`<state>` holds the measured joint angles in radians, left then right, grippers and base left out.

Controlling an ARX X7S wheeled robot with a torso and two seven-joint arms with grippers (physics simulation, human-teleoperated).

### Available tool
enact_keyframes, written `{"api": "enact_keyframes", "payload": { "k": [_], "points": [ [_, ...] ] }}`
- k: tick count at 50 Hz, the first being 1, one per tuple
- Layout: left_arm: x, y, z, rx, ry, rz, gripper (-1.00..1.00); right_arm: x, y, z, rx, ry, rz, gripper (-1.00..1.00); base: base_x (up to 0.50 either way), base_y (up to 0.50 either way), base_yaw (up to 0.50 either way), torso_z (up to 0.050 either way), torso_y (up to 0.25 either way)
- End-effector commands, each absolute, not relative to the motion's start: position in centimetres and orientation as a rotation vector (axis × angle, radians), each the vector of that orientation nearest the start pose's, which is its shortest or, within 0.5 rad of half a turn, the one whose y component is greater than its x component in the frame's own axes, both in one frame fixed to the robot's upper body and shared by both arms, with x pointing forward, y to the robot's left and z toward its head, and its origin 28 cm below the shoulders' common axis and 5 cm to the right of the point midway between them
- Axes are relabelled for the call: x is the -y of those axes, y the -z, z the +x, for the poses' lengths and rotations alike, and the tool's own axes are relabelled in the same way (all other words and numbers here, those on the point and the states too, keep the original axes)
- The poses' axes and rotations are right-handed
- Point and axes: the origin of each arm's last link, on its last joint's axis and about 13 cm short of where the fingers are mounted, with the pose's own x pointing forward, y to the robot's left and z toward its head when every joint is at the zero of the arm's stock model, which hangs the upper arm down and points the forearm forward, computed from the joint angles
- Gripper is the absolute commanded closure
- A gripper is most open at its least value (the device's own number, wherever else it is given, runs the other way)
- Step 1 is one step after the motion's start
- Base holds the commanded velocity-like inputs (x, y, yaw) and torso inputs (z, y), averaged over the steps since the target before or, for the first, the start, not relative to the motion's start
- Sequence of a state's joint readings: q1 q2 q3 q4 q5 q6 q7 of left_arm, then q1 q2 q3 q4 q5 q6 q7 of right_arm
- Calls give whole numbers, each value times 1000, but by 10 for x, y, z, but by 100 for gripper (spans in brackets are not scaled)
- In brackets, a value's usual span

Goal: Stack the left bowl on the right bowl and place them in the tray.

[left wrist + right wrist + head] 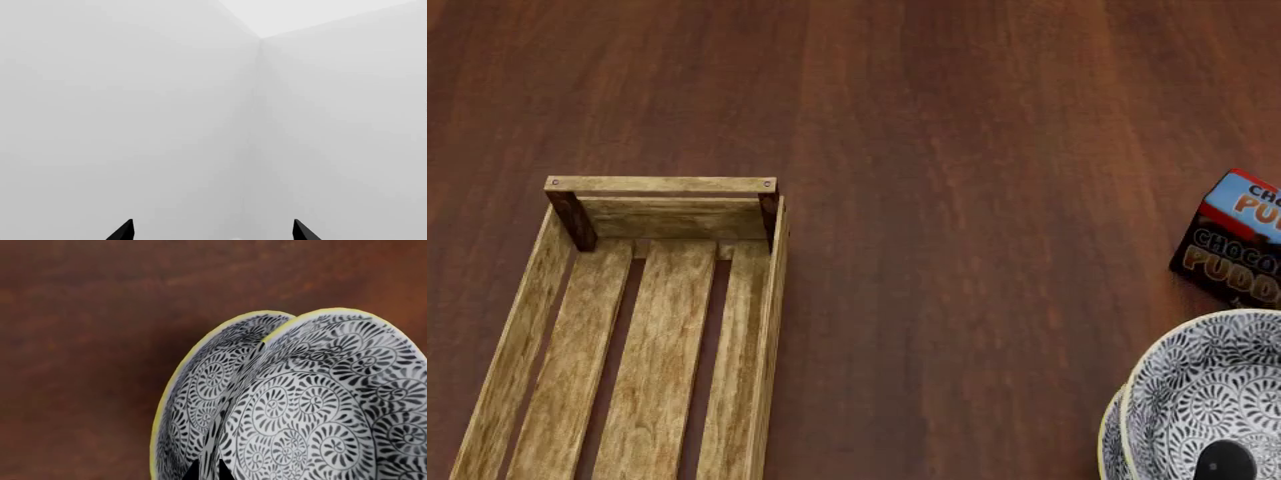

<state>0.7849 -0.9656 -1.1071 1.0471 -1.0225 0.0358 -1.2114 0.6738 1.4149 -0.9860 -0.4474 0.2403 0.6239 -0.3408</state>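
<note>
Head view: dark wood table. The tray, a light-wood slatted crate with darker corner posts, lies at the left; its far end is in view and its near end is cut off by the frame edge. Nothing is in the part that shows.

Two patterned bowls, white with black spiral motifs and yellow rims, sit at the lower right corner, well apart from the tray. The upper bowl is held above the lower bowl, offset so only a sliver of the lower rim shows on the tray side. Chocolate pudding box stands just beyond the bowls at the right edge, partly cropped.

Right gripper: in the right wrist view its two dark fingertips sit close together with a bowl wall between them, so it looks clamped on the upper bowl's rim, with the lower bowl on the outside. In the head view a small dark round part shows inside the upper bowl at the frame edge.

Left gripper: left wrist view shows only two black fingertips set wide apart, nothing between them, facing a pale wall corner. Spread wide, holding nothing. Neither arm is otherwise visible in the head view.
</note>
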Motion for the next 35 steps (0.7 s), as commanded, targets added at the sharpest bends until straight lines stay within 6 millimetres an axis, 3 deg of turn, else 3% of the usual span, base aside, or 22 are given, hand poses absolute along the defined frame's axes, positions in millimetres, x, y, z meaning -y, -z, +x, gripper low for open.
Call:
{"api": "enact_keyframes", "payload": {
  "k": [1,18,19,35],
  "points": [
    [-315,-268,89,728,-754,-45,-100,284,-180,204,-598,-546,-1216,100,0,0,0,0,0],
    [-314,-267,90,726,-755,-45,-100,288,-174,207,-596,-545,-1213,100,0,0,0,0,0],
    [-314,-267,90,725,-756,-46,-100,287,-174,209,-591,-541,-1212,-100,0,0,0,0,0],
    [-314,-267,90,725,-757,-47,-100,276,-189,218,-560,-534,-1226,-100,0,0,0,0,0]
  ]
}}
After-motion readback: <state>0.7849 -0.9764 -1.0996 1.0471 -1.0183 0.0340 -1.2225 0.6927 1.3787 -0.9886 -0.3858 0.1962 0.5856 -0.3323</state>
